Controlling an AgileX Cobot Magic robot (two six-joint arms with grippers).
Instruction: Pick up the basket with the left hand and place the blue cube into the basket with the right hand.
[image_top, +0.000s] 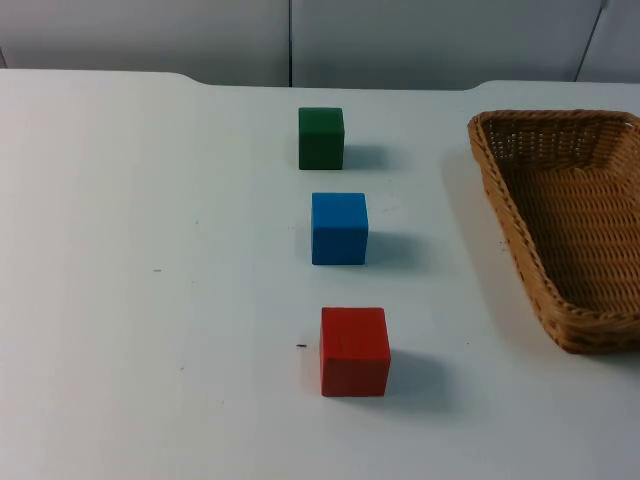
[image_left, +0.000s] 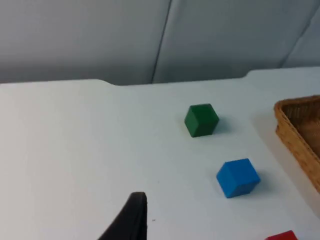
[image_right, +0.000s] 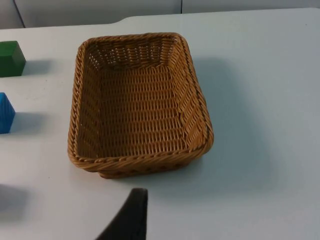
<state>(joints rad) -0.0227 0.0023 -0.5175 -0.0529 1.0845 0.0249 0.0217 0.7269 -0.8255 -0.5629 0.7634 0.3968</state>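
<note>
Reaching for basket: not yet begun.
Left gripper (image_left: 131, 220): fingers' spread cannot be told; green cube (image_left: 201, 120) and blue cube (image_left: 237, 177) lie ahead.
Basket (image_top: 520, 215): on the tabletop (image_top: 150, 300), empty; grip its near rim squarely.
Right gripper (image_right: 131, 216): waits before the basket, spread unclear.

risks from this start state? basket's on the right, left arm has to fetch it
1. The basket sits at the table's right; the left hand must cross the cube row, so it could knock a cube.
2. The blue cube sits between the green cube and red cube; the right hand could nudge either.
</note>
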